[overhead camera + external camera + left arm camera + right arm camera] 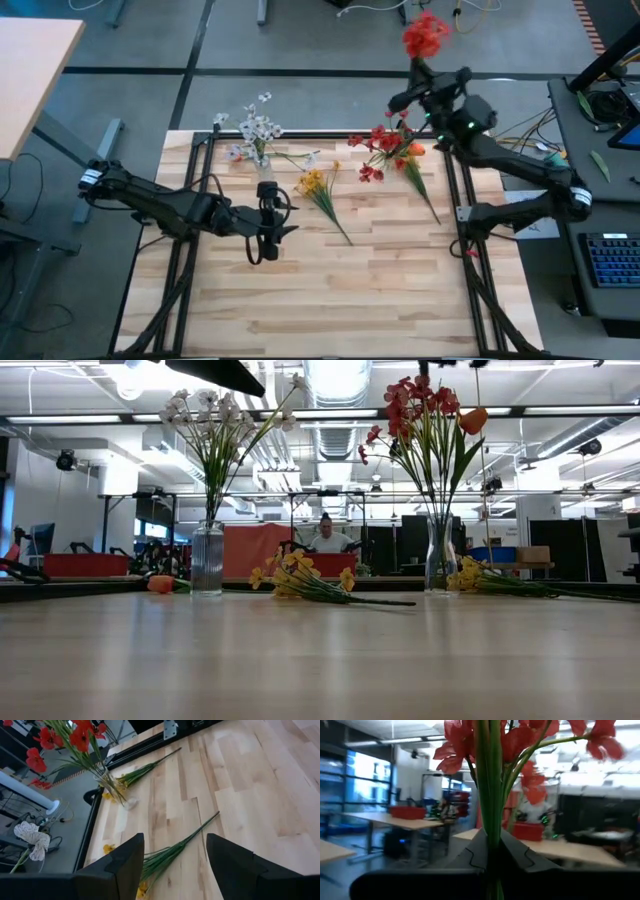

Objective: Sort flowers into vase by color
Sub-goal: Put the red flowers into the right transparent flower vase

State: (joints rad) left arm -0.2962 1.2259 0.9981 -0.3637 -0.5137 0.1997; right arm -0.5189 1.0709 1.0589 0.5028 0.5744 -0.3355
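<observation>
The right gripper (490, 857) pinches a red flower (425, 35) by its green stem, while the left gripper (268, 232) hangs part open, holding nothing.

The table (330, 290) is of pale wood in strips with a black frame, and both arms are black. One clear glass vase (207, 560) holds white flowers (215, 408) on green stems, the other vase (438, 555) holds red flowers (415, 405) and one orange bloom (473, 420). A yellow spray (318, 186) with a green stem lies on the wood, and the right gripper (420, 68) holds a red spray (425, 35) with a green stem.
</observation>
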